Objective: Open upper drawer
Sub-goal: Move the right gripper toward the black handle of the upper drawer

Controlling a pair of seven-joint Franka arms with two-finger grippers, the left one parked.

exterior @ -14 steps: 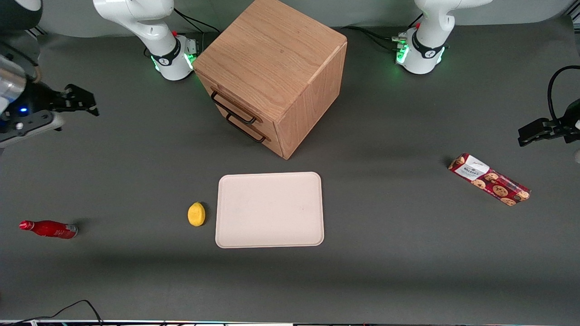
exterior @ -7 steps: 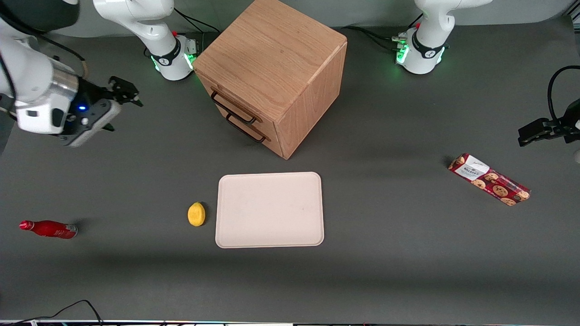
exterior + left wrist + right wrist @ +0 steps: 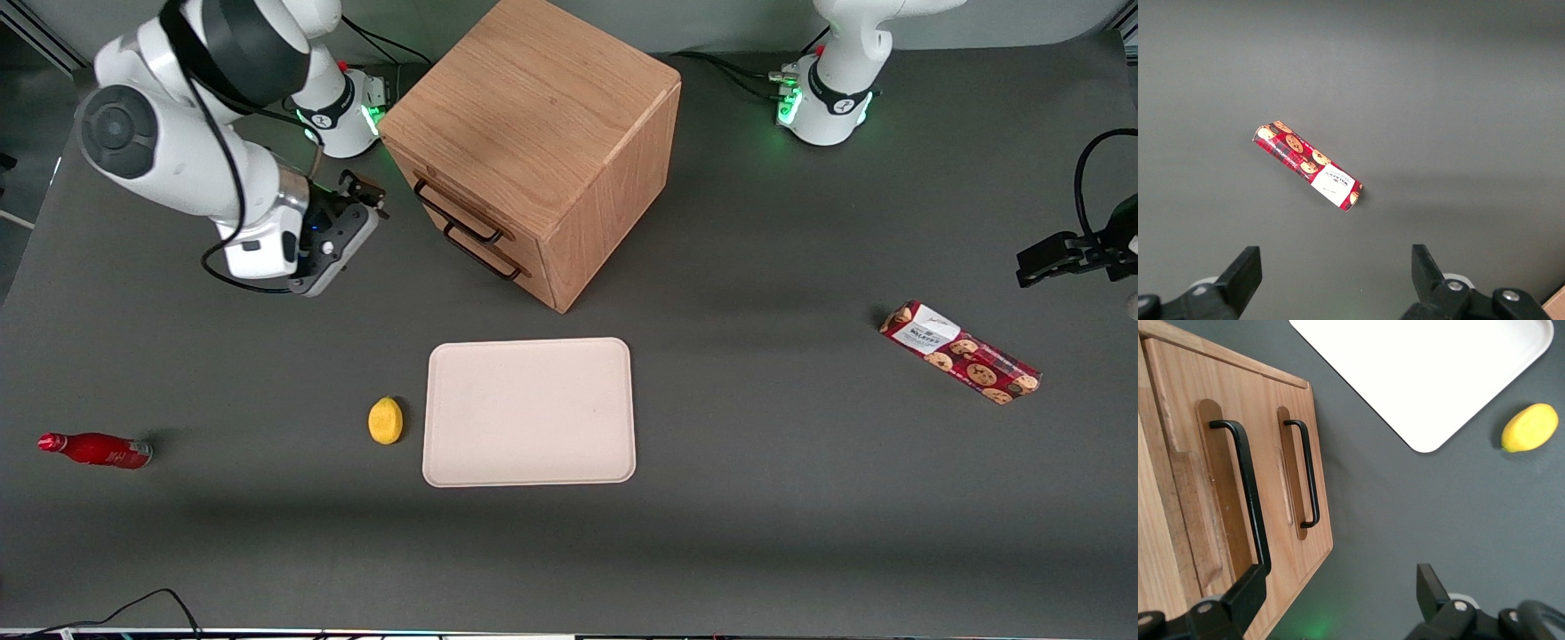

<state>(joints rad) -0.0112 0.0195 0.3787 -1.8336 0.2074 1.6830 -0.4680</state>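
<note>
Work has hardly begun: the upper drawer [image 3: 455,210] in the wooden cabinet [image 3: 533,133] is shut. The claw [image 3: 1338,590] hangs wide open and empty, just in front of its handle [image 3: 1245,490], not gripping yet.

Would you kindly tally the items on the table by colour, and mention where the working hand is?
Red: 2, the bottle and the cookie box
Yellow: 1, the lemon
Cream: 1, the tray
Oak: 1, the cabinet, upper drawer shut
Total: 5
The hand is open in front of the drawers.
</note>
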